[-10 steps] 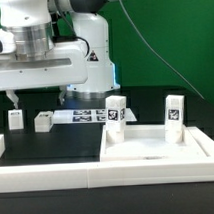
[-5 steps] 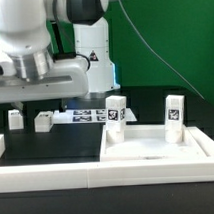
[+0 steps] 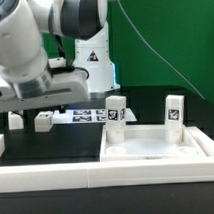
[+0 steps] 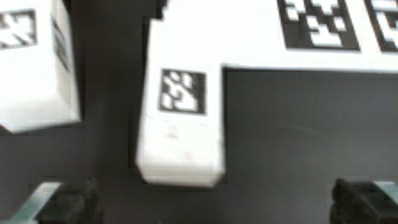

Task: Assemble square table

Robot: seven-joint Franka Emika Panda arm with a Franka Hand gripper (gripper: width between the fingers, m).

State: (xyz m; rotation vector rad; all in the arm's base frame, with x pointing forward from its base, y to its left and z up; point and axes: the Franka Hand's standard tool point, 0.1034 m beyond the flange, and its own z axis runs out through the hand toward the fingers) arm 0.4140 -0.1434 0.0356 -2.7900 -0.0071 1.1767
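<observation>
You have the gripper (image 4: 214,205) spread wide over a loose leg peg (image 4: 183,130) on the black bench (image 4: 302,130), with the square top (image 3: 156,148) at the exterior view's right carrying two upright pegs (image 3: 116,110).

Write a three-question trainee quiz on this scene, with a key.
1. True or false: the two-finger gripper is shut on a small white tagged leg peg.
2. How many white tagged legs stand upright on the large white plastic square top? A one, B two, C four.
3. Fill in: the two loose leg pegs lie toward the exterior view's ____.
Key: 1 false, open; 2 B; 3 left.
</observation>
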